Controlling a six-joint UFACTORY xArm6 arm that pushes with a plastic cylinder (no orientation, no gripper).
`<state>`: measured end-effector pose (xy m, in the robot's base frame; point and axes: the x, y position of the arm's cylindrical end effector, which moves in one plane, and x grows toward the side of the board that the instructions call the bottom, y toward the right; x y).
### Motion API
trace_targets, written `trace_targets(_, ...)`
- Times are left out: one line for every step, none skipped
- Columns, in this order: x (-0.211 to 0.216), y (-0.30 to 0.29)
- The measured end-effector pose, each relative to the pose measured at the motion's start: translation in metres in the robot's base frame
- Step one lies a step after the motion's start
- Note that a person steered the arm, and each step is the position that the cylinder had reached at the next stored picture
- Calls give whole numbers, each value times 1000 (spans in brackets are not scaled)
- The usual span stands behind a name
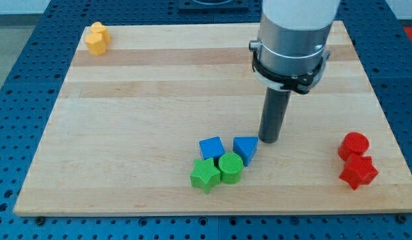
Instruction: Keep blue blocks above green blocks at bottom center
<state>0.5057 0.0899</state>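
A: Where is my tip right now?

B: In the camera view it sits on the wooden board, just to the right of the blue triangle. It looks to be touching that block's upper right corner, or very nearly; I cannot tell which.

A: Any fingers to report, wide or narrow?

B: There are none. The arm ends in a plain dark rod, so nothing opens, closes or holds anything.

A: And the blue blocks?

B: Two of them, near the bottom centre. The blue cube lies just left of the blue triangle, with a small gap between them.

A: The green ones?

B: Right below the blues. The green star is at the lower left of the cluster and the green cylinder is beside it on the right, touching it. The cylinder sits under the gap between the two blues and touches the triangle's lower edge. The star's top meets the cube's lower edge.

A: What else is on the board?

B: Two yellow blocks huddle at the view's top left corner, shapes hard to make out. At the view's right edge a red cylinder stands just above a red star, touching it. Both pairs are well apart from the cluster.
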Motion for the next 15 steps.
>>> trace_targets(18,-5)
trace_targets(33,-20)
trace_targets(31,-20)
trace_targets(17,-18)
trace_targets(6,-17)
trace_targets(7,-46)
trace_targets(17,-75)
trace_targets(20,-63)
trace_targets(12,-24)
trace_targets(-7,-21)
trace_targets(-7,-86)
trace_targets(-6,-163)
trace_targets(16,-191)
trace_targets(39,-182)
trace_targets(39,-152)
